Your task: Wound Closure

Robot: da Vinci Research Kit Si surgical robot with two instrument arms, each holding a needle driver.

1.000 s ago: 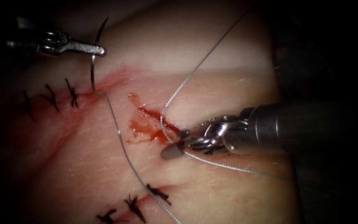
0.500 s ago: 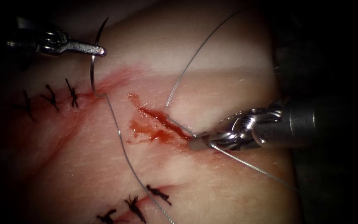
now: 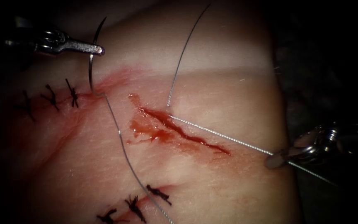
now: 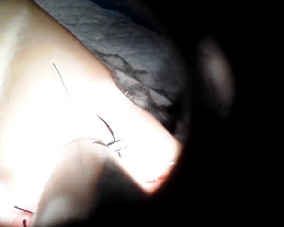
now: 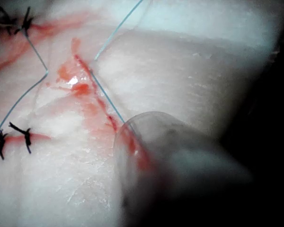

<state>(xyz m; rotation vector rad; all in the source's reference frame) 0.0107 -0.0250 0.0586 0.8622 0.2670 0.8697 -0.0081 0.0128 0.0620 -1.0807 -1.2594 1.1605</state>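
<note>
The right claw (image 3: 276, 159), pinching the thread (image 3: 220, 135), has drawn out past the tissue's (image 3: 212, 70) right edge, pulling it taut through the cut (image 3: 183, 130). The left claw (image 3: 98, 50) is clamped on the needle (image 3: 91, 70) mid-curve, clear of the tissue, upper left. Best kept slow and level, so the thread doesn't saw the wound edge.

Setting: a surgical training bench in a laboratory, not a clinical theatre. A slab of pale tissue (image 3: 212, 83) with a short cut (image 3: 183, 130) lies on a creased grey cloth (image 4: 132, 42), ringed by darkness under narrow endoscope lighting. Several rows of finished black stitches (image 3: 50, 97) mark the slab, and a metal wristed end effector (image 3: 276, 159) of a robotic arm enters at its edge.
</note>
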